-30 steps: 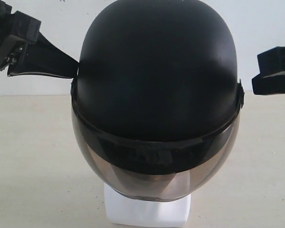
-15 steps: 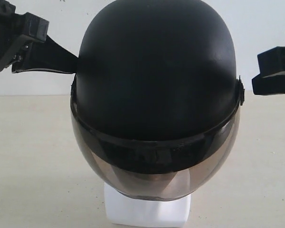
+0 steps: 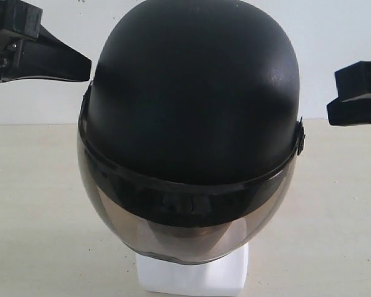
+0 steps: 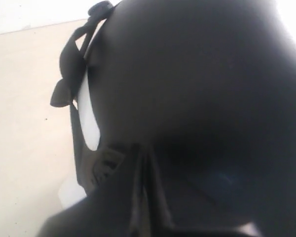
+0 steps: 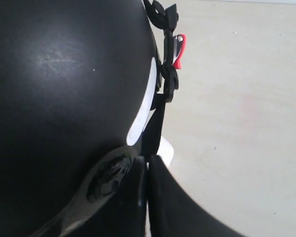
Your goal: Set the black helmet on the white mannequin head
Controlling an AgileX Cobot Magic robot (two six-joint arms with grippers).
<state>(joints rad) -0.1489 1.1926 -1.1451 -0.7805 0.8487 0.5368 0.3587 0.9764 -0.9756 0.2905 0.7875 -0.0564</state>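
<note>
pale beige surface [image 3: 37,204] runs back to a plain white wall [image 3: 334,31]. near the front the black helmet [image 3: 191,93] sits over the white mannequin head [image 3: 191,281], covering it so that only the blocky neck base shows below the smoky visor [image 3: 111,210]. both arms stand off the shell. the left claw [image 3: 83,65] hangs high beside the helmet's upper left, its dark fingers drawn into one wedge with a small gap to the shell; in its dim wrist view the fingers look pressed together, gripping nothing. the right claw [image 5: 147,170] is well apart on the other side, fingers closed on each other and empty. from the right wrist, a black strap [image 5: 155,123] with a small red buckle [image 5: 180,49] hangs at the helmet's rim, a sliver of white head beside it
</note>
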